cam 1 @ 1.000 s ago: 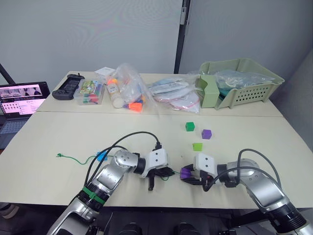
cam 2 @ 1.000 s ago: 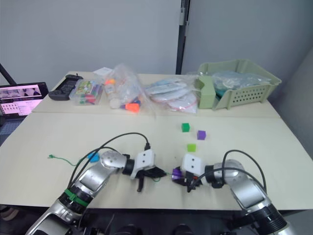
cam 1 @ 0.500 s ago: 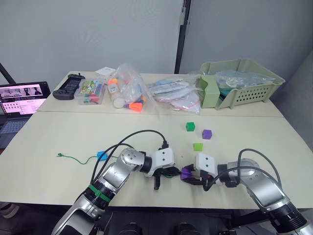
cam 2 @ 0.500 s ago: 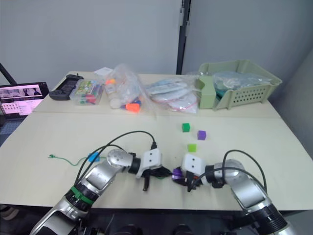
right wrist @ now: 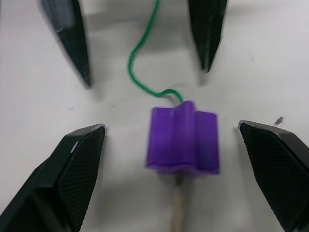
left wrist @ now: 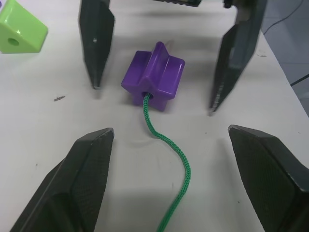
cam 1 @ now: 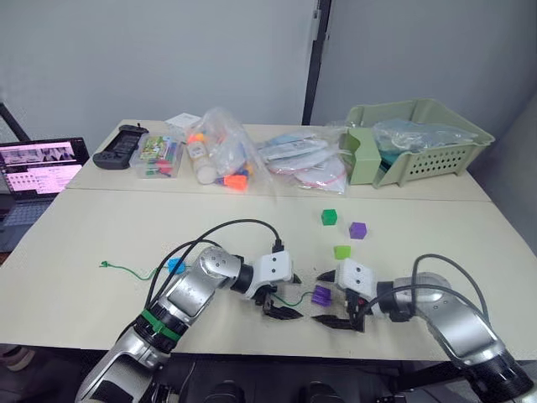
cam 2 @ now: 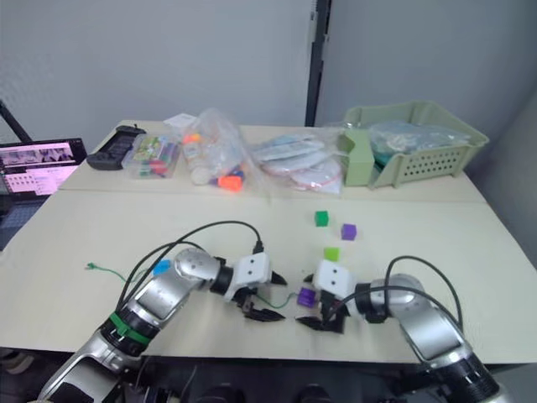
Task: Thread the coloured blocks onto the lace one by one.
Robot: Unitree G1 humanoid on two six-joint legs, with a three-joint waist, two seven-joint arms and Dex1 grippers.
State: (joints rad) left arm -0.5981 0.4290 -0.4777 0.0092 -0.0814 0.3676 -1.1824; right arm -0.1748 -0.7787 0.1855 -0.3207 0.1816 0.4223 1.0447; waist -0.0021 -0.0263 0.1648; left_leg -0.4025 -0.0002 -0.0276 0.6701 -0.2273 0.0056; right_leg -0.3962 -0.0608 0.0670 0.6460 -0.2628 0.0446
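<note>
Both tools have let go since a second ago: right tool (cam 1: 336,320) no longer grips the purple block (cam 1: 320,295); left tool (cam 1: 279,310) has also spread. Both now gape, fingers resting on the worktop (cam 1: 75,243), facing each other. Block sits free between them, lace (left wrist: 170,145) threaded through it, pale tip out on right-tool side. Lace trails past left tool to a blue block (cam 1: 175,265). Beyond right tool: three loose blocks (cam 1: 340,252). Nothing obstructs.
</note>
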